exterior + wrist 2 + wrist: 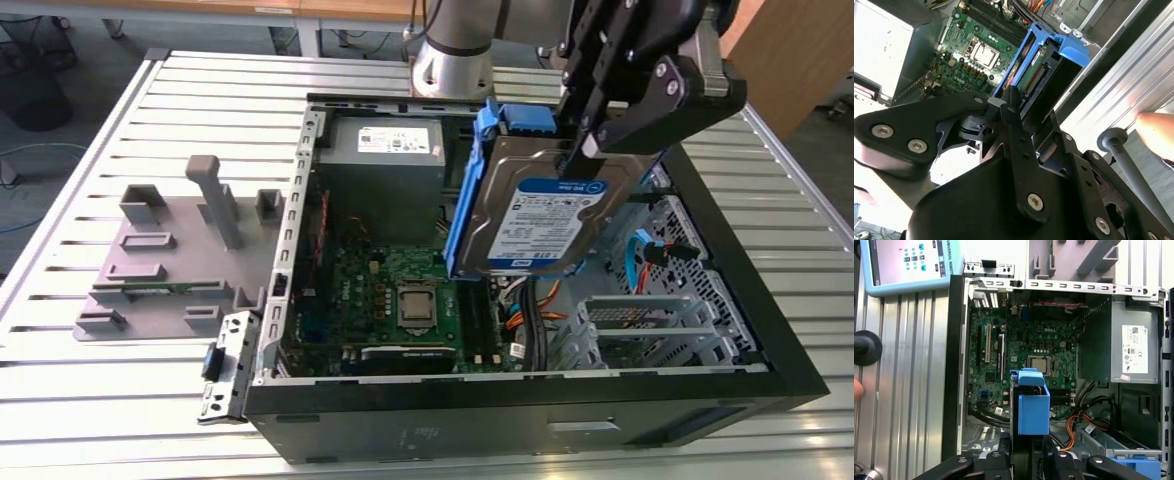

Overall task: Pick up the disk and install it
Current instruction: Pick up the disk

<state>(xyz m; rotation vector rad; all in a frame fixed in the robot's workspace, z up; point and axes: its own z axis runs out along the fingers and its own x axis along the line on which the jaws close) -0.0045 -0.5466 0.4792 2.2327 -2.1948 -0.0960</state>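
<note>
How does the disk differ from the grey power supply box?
The disk hangs tilted over the case, clamped by the gripper; the power supply box sits inside it. The disk is thin, blue-framed, with a white-and-blue label; the box is bulkier, grey, with a white sticker. Both are rectangular.

The disk (541, 215) hides one finger of the gripper (585, 150); the second wrist view's edge cuts off a hand (1155, 131)

Robotics lab or workshop, slatted aluminium workbench (200, 110), robot arm base (451, 55) at its far edge, opened computer case (467, 430), grey fixture plate (134, 262), teach pendant (904, 265).
</note>
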